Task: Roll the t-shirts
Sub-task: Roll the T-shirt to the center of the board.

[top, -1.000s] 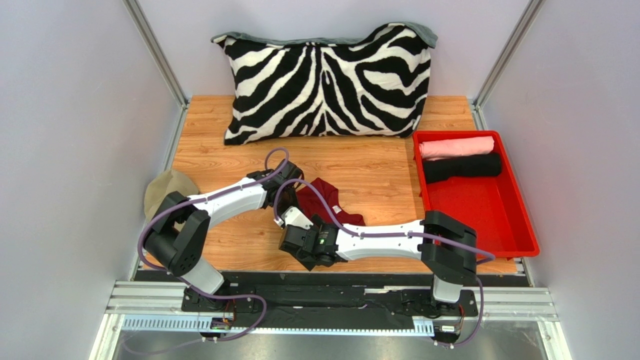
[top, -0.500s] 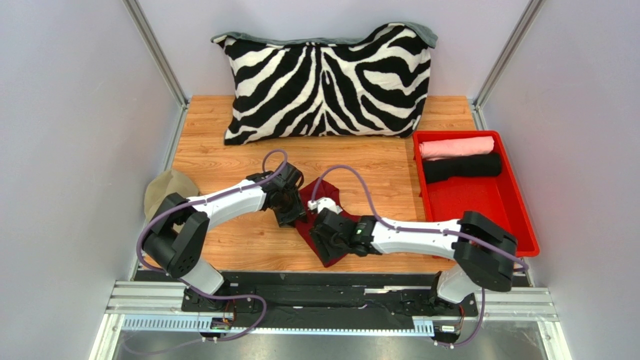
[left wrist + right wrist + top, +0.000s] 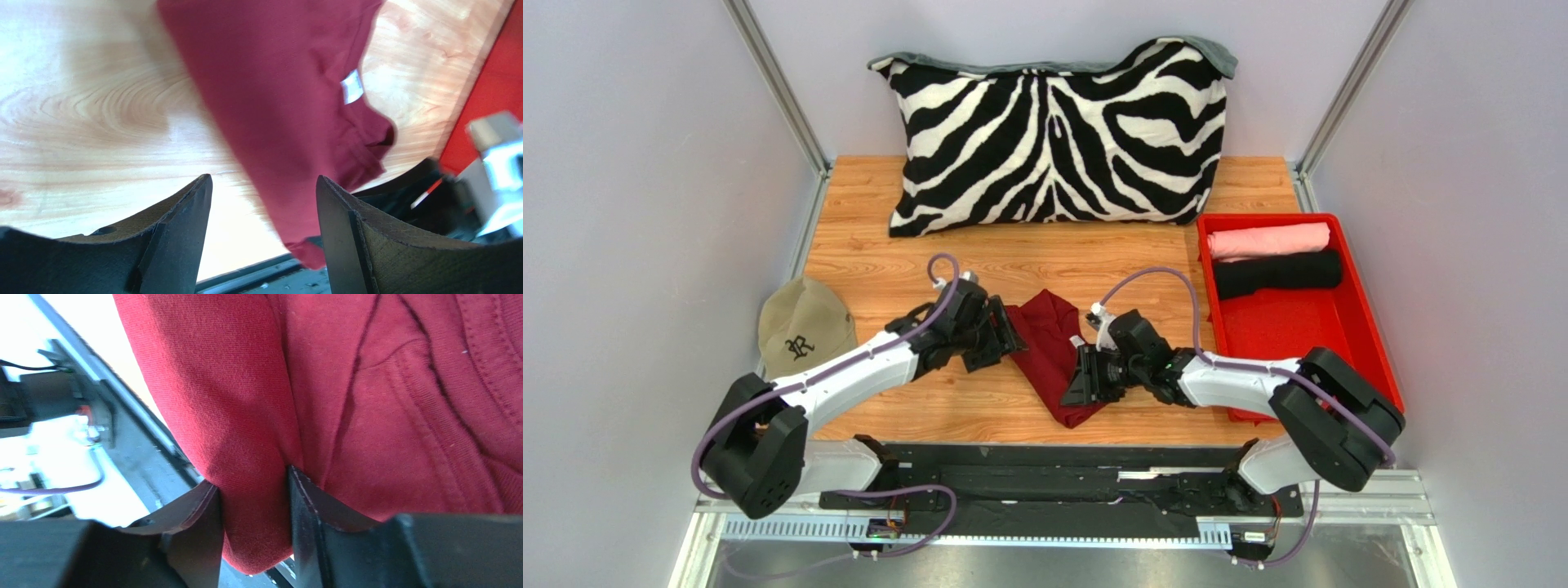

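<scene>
- One maroon t-shirt (image 3: pixel 1053 353) is left to roll; it lies flat near the middle of the tabletop (image 3: pixel 891 257), folded into a narrow strip whose end reaches almost to the near edge.
- Your right gripper (image 3: pixel 251 481) is at the strip's near right side, and the right wrist view shows a raised fold of the maroon cloth pinched between its fingers, filling the gap.
- Your left gripper (image 3: pixel 263 179) sits just beside the strip's left edge with its jaws spread and nothing in them; the cloth lies ahead of its fingers, not between them.
- Judging by this, you are at the step of taking hold of the near end to start the roll, with only one side gripped.
- For the next move, get the left fingers onto the opposite edge at the same level, then turn both sides over together so the roll starts straight and tight.
- Watch that the right pinch takes every layer, or the fold may slide apart.
- Over at the right edge, the red tray (image 3: pixel 1298 349) holds a pink t-shirt (image 3: pixel 1268 239) and a black t-shirt (image 3: pixel 1277 272), both rolled, at its far end.
- Leave the cap (image 3: pixel 803 328) at the left edge and the zebra pillow (image 3: pixel 1057 129) along the far edge alone.
</scene>
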`<state>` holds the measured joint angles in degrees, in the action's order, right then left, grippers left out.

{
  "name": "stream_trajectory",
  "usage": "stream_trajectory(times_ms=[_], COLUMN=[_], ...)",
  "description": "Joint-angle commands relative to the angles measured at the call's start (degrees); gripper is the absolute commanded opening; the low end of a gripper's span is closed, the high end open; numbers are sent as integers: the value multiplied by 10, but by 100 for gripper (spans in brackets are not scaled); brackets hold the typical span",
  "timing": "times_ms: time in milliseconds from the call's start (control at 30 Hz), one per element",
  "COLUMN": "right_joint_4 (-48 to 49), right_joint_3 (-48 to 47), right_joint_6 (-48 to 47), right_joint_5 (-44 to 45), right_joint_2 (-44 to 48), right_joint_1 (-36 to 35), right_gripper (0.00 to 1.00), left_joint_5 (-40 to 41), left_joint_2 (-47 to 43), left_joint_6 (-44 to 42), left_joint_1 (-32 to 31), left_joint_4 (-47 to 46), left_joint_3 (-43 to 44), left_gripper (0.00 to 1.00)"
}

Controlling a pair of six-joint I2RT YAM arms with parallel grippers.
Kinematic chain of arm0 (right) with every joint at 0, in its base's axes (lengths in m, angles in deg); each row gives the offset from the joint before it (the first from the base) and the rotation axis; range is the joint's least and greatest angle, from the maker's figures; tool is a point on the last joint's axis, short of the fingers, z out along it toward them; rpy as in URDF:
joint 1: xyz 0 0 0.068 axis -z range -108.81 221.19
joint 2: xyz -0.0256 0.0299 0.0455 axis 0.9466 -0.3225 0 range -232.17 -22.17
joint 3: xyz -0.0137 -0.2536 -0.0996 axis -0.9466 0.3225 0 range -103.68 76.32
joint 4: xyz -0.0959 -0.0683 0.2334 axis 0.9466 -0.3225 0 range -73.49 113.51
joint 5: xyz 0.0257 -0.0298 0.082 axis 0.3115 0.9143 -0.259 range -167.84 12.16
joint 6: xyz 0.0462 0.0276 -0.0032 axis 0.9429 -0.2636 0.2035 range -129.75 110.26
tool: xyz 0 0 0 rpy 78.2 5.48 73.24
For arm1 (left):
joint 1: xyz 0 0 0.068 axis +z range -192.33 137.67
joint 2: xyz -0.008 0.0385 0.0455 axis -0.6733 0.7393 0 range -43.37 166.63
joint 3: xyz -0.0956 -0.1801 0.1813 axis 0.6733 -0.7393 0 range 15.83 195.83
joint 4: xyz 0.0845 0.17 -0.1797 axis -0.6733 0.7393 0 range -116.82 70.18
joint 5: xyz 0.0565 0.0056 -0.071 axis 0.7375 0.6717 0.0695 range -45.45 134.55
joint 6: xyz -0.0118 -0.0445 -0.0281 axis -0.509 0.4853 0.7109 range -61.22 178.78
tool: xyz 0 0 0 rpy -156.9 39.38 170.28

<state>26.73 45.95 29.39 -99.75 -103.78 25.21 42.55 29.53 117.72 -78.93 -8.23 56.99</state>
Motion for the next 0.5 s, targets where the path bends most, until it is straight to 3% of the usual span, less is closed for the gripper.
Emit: stream_trajectory(times_ms=[0,167,300,467], right_joint_4=[120,200,211,215], right_joint_3=[40,72,78,86], right_joint_6=[55,90,96,91], right_joint_5=[-102,-151,-158,-164], right_joint_2=[-31,-74,-92,-103], right_joint_1=[41,74,87,99], right_gripper=[38,36,36,34], left_joint_5=[-21,-18,-25,-53], left_joint_2=[-42,-44,-12,27], left_joint_6=[29,40,50,46], left_joint_1=[2,3,3,2], left_joint_4=[-148,-315,-441,-508], left_joint_3=[-92,-161,-186,-190], left_gripper=[71,75,78,78])
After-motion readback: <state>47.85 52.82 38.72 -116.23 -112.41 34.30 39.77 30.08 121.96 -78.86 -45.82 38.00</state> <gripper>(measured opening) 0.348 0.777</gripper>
